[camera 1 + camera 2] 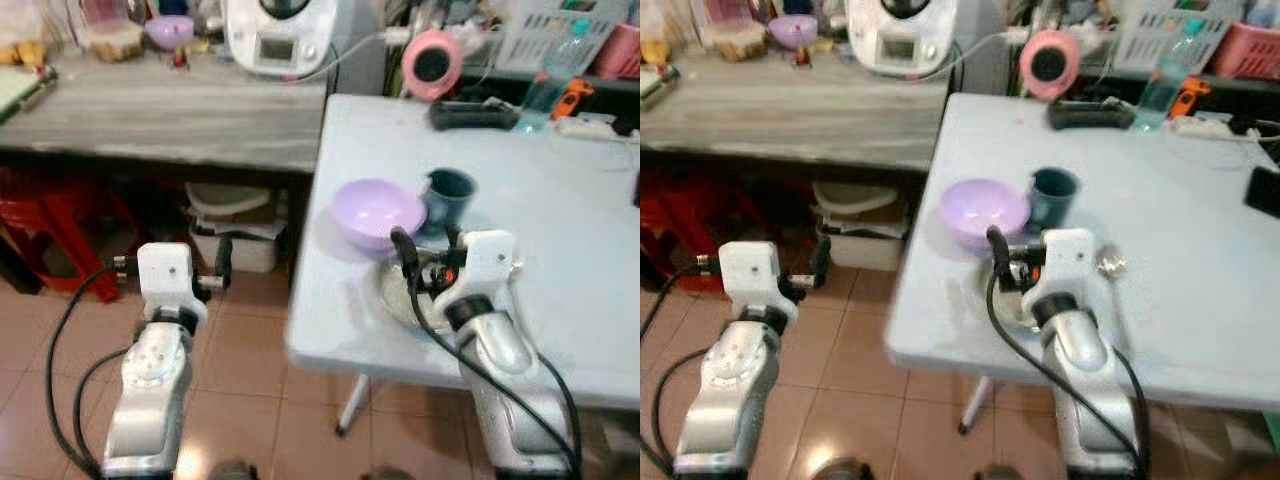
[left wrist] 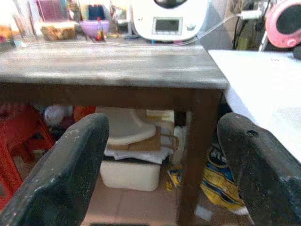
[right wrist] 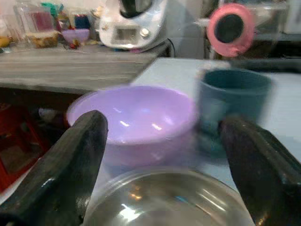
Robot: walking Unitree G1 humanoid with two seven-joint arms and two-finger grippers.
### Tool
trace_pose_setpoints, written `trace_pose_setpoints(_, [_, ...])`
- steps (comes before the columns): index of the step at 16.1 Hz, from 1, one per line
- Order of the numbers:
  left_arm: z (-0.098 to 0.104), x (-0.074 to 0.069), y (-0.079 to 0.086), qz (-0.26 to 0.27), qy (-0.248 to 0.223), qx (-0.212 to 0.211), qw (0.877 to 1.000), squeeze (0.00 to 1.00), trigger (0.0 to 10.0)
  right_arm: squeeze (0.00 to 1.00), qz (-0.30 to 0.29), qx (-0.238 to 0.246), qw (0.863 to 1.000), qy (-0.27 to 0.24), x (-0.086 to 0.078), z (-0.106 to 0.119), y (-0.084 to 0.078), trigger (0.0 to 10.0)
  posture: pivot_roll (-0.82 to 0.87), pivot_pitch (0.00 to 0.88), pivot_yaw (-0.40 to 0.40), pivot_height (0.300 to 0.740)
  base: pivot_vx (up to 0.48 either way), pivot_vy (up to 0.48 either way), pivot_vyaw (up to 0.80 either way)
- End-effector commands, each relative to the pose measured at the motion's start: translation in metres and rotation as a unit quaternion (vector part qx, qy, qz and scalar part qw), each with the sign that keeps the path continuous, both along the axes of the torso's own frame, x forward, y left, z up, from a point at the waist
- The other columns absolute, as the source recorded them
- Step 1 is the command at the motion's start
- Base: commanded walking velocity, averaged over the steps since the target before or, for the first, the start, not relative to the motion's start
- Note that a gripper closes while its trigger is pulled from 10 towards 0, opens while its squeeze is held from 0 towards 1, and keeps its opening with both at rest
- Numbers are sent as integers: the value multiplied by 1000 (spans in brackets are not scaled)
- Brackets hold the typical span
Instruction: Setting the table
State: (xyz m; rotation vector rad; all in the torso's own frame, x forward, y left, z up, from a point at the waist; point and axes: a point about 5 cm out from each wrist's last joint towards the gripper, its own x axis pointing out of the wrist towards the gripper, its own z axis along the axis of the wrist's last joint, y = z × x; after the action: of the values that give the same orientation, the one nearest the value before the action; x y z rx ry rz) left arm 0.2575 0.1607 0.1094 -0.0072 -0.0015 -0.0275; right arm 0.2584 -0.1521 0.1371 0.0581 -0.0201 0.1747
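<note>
On the white table [image 1: 560, 230] a lilac bowl [image 1: 377, 210] stands near the left edge, with a dark teal cup [image 1: 450, 195] right beside it. In front of them lies a shiny metal bowl [image 3: 164, 197]. My right gripper [image 1: 428, 250] hovers just over that metal bowl, open, its two black fingers [image 3: 61, 174] spread wide and pointing at the lilac bowl [image 3: 134, 120] and cup [image 3: 233, 101]. Nothing is between them. My left gripper [image 1: 172, 266] is open over the tiled floor left of the table, facing the space under the wooden counter [image 2: 108, 66].
A grey wooden counter [image 1: 170, 110] adjoins the table's left side, carrying a white appliance [image 1: 280, 35] and a small purple bowl [image 1: 170, 30]. White bins [image 1: 235, 235] and red stools [image 1: 60, 230] sit beneath it. A pink round device [image 1: 432, 62], black item [image 1: 475, 113] and bottle [image 1: 548, 85] line the table's back.
</note>
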Motion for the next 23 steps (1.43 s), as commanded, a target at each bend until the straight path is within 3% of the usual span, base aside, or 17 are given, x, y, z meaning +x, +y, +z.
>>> trace_pose_setpoints(1, [2, 1, 0, 0, -3, 4, 1000, 0, 10000, 0, -1, 0, 1000, -7, 0, 5, -2, 10000, -43, 23, -15, 740, 0, 0, 0])
trace_pose_setpoints(15, [2, -9, -13, -66, 3, 8, 998, 0, 10000, 0, -103, 40, 987, 116, -9, -32, -33, 10000, -39, 72, 9, 740, 0, 0, 0])
trace_pose_setpoints(21, [3, -10, -12, -73, 5, 12, 997, 0, 10000, 0, -101, 56, 981, 155, -10, -41, -35, 10000, -35, 89, 19, 740, 0, 0, 0])
trace_pose_setpoints(22, [4, -10, -12, -74, 6, 13, 997, 0, 10000, 0, -96, 51, 981, 162, -10, -42, -35, 3882, -34, 91, 19, 740, 0, 0, 0])
trace_pose_setpoints(23, [4, -10, -12, -74, 6, 14, 997, 0, 10000, 0, -96, 52, 980, 163, -10, -42, -35, 0, -34, 92, 19, 740, 0, 0, 0])
